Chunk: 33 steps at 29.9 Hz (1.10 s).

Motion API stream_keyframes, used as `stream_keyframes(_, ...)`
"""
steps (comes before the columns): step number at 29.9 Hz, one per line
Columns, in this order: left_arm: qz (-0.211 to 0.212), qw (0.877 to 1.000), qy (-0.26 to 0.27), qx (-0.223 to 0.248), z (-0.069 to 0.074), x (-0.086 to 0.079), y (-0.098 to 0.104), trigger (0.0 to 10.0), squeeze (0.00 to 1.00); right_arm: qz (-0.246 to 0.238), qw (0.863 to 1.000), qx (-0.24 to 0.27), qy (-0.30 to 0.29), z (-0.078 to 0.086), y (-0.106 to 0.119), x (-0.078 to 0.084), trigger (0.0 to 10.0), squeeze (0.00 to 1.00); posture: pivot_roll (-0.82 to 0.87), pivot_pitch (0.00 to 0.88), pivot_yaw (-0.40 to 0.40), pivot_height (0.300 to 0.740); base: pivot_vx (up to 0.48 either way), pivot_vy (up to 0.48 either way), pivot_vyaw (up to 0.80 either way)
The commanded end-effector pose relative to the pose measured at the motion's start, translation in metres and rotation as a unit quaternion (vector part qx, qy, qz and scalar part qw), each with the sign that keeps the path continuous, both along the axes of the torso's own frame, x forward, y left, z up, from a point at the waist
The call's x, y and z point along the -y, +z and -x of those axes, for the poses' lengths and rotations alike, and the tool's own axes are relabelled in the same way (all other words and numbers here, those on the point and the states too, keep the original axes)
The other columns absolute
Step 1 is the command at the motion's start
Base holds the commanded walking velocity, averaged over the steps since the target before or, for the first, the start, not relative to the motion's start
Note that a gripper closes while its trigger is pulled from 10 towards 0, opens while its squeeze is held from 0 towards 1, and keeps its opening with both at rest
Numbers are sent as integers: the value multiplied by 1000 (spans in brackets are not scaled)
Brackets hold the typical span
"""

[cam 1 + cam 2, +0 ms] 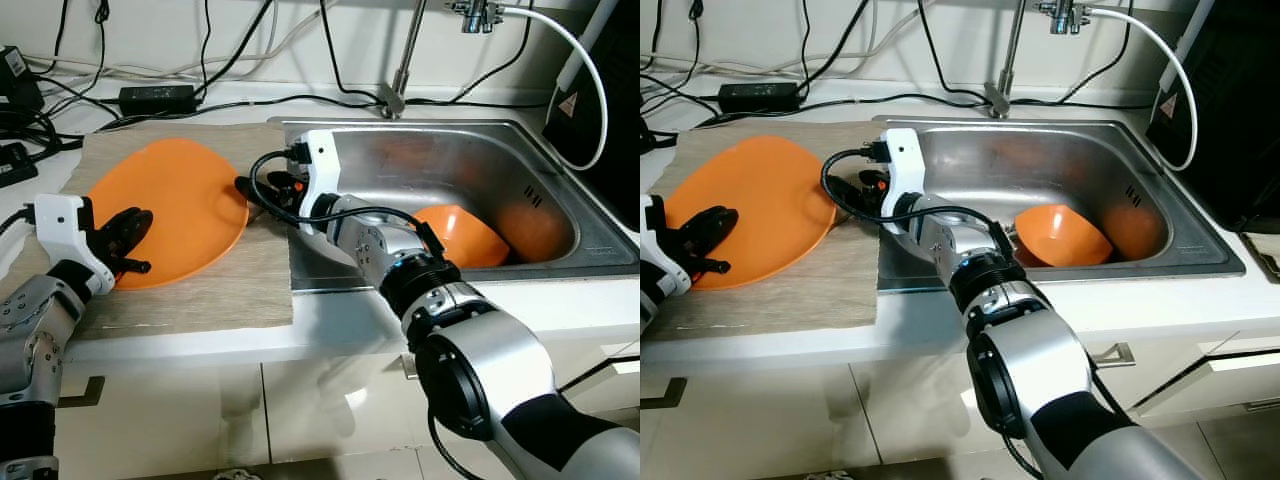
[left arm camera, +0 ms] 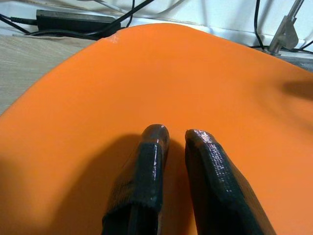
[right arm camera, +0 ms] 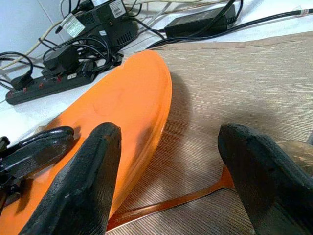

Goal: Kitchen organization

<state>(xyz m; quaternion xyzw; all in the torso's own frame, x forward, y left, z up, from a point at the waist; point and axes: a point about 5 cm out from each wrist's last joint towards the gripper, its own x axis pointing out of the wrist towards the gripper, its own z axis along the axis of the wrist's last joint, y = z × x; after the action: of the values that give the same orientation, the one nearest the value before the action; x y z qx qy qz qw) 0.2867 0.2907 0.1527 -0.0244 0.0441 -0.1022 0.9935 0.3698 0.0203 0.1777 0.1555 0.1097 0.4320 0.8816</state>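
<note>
A big orange plate lies on a pale wooden board on the counter, just left of the metal sink. The plate is smooth, shiny and plain, with a low rim, and its right edge looks lifted a little off the board.

The left gripper sits at the plate's near left edge. Its two black fingers lie on the orange top of the plate, side by side with just a thin gap between them — nearly closed, and gripping nothing that can be seen.

The right gripper is at the plate's right edge, by the sink rim. Its jaws are wide apart. In the right wrist view, one finger is over the plate's rim and the other is over the bare board — the rim lies between them, but not squeezed.

A thin orange handle lies flat on the board under the plate's edge. An orange bowl rests tipped in the sink. Black cables and a power brick lie behind the board.
</note>
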Motion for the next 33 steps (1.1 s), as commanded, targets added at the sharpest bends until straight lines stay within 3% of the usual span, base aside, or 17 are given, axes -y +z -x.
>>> stream_keyframes(1,16,997,8,-69,7,0,-31,10000,0,-42,996,-45,62,34,-13,-53,10000,0,102,9,-76,740,0,0,0)
stream_keyframes(33,16,997,8,-69,7,0,-31,10000,0,-42,996,-45,62,34,-13,-53,10000,0,102,9,-76,740,0,0,0)
